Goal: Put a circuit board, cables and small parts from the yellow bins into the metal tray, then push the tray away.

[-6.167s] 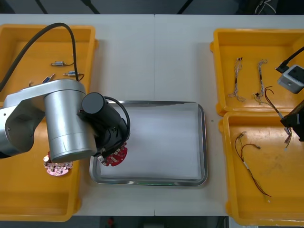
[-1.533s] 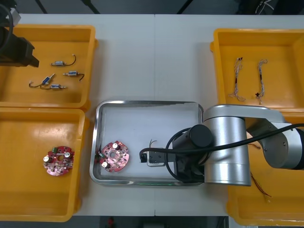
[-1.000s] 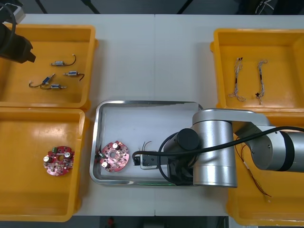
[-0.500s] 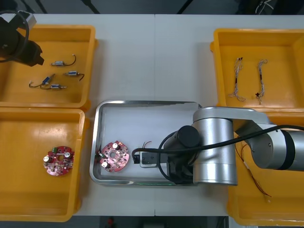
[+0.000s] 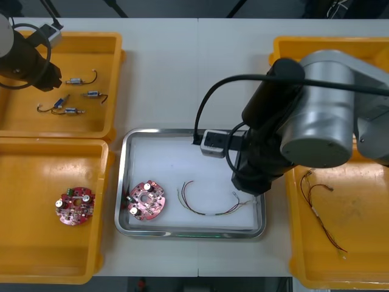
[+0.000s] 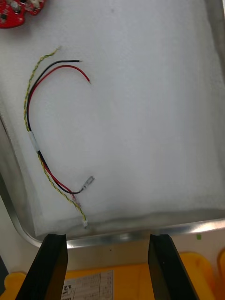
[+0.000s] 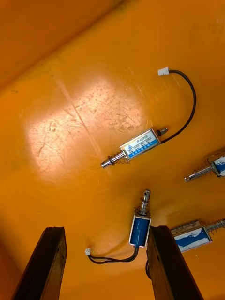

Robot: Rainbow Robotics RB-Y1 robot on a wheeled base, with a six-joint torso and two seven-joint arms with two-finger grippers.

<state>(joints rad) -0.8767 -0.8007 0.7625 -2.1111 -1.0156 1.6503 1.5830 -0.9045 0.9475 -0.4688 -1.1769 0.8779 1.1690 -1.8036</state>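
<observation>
Item 1 – metal tray (image 5: 123, 182): mid desk (image 5: 194, 73), between the yellow bins (image 5: 112, 79), white inside. We count two things in it:
a) one round red circuit board (image 5: 146, 199), at the tray's lower left corner in the front view;
b) one cable (image 6: 32, 136) w/ red, black and yellow strands, lying in a loose curve just right of the board and close to the tray's lower rim.

Item 2 – right pincer (image 6: 108, 267): above the tray's lower right part. Fingers wide apart, nothing between them. The cable lies below, clear of both fingers. The right arm (image 5: 304, 121) reaches in from the right-side bins.

Item 3 – left pincer (image 7: 105, 262): above the upper left bin. Fingers well apart, holding nothing.

Item 4 – small metal parts (image 5: 76, 81): we count four on that bin's floor, each w/ a thin dark lead. One lies just beyond the gap between the left fingers, untouched.

Item 5 – second board (image 5: 74, 205): flat in the lower left bin, well apart from the tray.

Item 6 – thin wires (image 5: 319, 207): loose in the lower right bin, beside the right arm.
</observation>
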